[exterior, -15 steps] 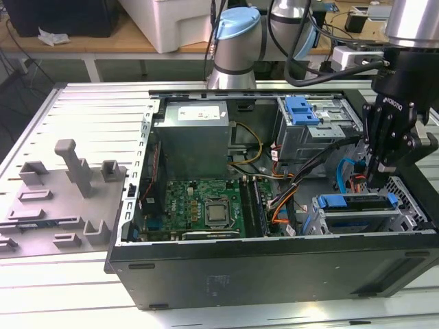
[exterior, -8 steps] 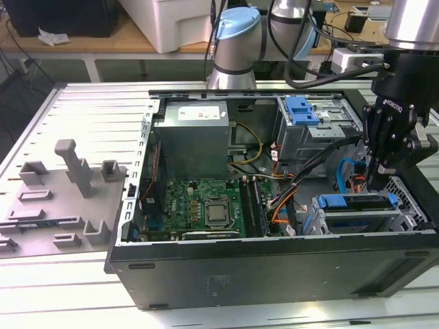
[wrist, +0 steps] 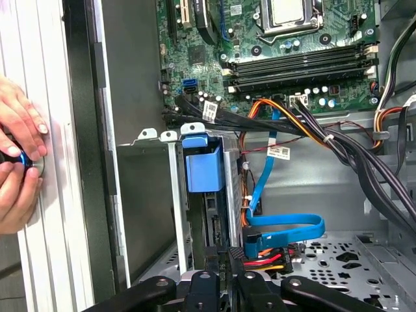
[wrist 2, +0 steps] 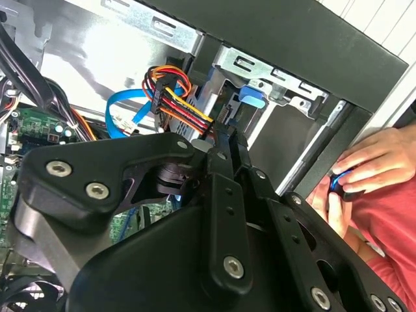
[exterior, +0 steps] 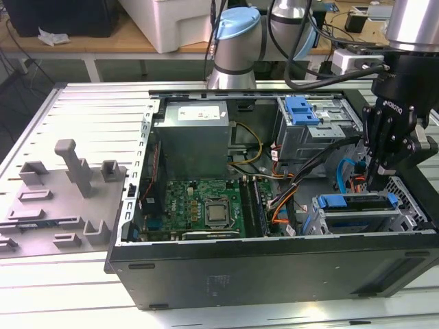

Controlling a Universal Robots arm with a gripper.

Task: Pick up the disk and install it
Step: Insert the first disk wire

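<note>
The disk stands edgewise in the cage, directly under the gripper, which is nearly closed

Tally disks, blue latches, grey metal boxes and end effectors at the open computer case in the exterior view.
disk: 1
blue latch: 3
grey metal box: 1
end effector: 1
Total: 6

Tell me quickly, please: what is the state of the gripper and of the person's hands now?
Gripper: nearly closed; it is down at the disk.
Person's hands: closed around a small blue object.
</note>
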